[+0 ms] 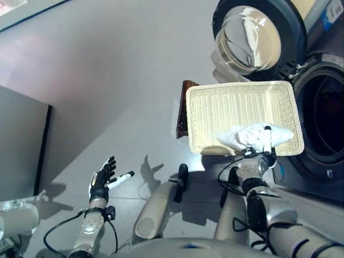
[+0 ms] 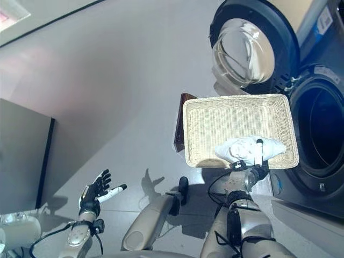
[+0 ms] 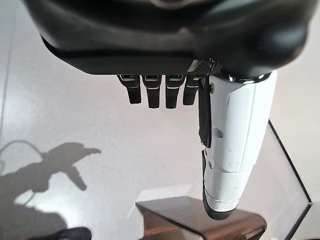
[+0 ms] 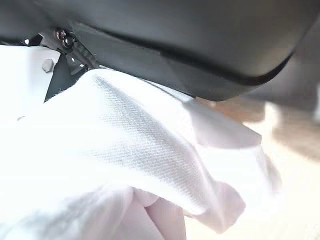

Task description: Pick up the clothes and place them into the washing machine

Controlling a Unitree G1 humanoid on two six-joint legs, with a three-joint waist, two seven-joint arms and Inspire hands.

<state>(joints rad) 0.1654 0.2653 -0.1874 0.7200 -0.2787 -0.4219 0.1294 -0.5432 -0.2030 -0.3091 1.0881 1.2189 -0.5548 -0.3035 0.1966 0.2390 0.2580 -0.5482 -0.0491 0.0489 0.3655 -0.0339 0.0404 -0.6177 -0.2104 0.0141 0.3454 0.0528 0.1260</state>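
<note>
A white cloth [image 1: 242, 137] lies bunched at the near edge of a pale wicker basket [image 1: 236, 105]. My right hand [image 1: 257, 157] reaches up into it from below, fingers curled into the fabric and the white-covered thumb standing over it. The right wrist view is filled by the same cloth [image 4: 125, 170], pressed against the hand. To the right, the washing machine's dark drum opening [image 1: 325, 123] stands open, with its round glass door [image 1: 252, 37] swung out behind the basket. My left hand [image 1: 102, 180] hangs at the lower left over the floor with straight fingers [image 3: 160, 92], holding nothing.
The basket rests on a dark brown stool [image 1: 183, 107], of which only an edge shows. A grey panel [image 1: 21, 145] stands at the far left. Grey floor lies between the panel and the stool.
</note>
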